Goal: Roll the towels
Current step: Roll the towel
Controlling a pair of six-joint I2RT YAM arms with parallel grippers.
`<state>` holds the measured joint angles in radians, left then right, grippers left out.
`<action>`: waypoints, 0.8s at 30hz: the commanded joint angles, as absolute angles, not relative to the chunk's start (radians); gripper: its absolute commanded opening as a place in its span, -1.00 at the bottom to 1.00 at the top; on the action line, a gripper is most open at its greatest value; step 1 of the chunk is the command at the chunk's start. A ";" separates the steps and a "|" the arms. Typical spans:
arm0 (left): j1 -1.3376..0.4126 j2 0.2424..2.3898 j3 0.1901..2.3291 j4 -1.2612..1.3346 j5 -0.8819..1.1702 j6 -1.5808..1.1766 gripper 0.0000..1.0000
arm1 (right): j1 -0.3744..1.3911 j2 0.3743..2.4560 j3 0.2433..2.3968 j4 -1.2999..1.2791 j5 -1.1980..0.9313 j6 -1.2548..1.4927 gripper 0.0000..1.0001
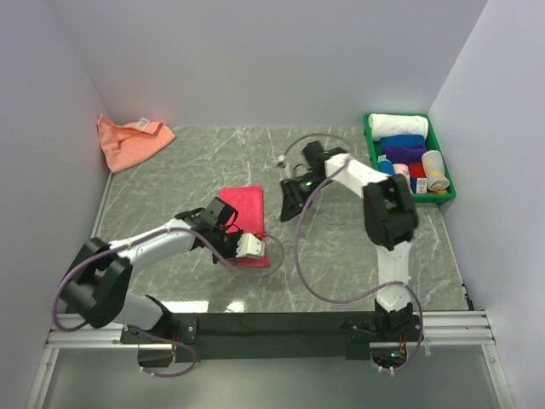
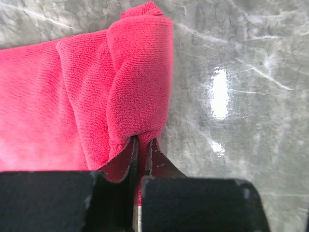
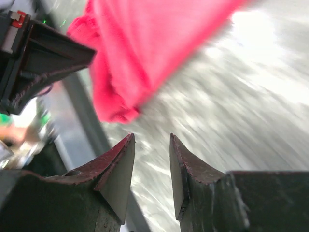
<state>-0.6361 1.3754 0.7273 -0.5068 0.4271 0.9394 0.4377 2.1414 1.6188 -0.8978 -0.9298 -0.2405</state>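
Rolled cloth towels [image 1: 398,126] lie in the green plastic tray [image 1: 371,141]. The crimson pink cloth towel [image 1: 243,204] is barely begun (left pincer [image 2: 142,145] clamped on its edge, right pincer [image 3: 152,159] apart), and the salmon orange cloth towel [image 1: 128,141] waits.

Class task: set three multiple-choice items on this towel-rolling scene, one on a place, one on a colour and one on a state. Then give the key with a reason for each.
1. Where does the orange towel lie?
A. in the tray
B. at the far left corner of the table
C. at the near edge

2. What colour is the towel that the left gripper pinches?
A. pink
B. white
C. blue

3. How does the right gripper stand?
A. shut on a towel
B. open and empty
C. shut on nothing

Key:
1 B: it lies crumpled where the far and left walls meet.
2 A: the left wrist view shows the gripper shut on a fold of the pink towel.
3 B: the right wrist view shows a gap between the jaws with nothing in it.
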 commanded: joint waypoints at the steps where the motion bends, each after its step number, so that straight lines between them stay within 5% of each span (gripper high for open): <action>1: -0.608 1.520 0.765 -0.762 0.511 0.927 -0.99 | 0.329 1.961 1.531 -0.855 -0.795 -0.256 -0.16; 12: -0.437 1.994 1.144 -1.064 0.638 0.979 -0.99 | 0.201 1.360 1.122 -0.741 -0.603 -0.277 -0.22; 18: -0.397 2.175 1.308 -1.146 0.643 0.977 -0.99 | 0.465 1.186 0.954 -0.752 -0.497 -0.328 -0.22; 24: -0.384 2.287 1.425 -1.195 0.617 0.969 -0.99 | 0.699 1.296 1.050 -0.644 -0.287 -0.385 -0.16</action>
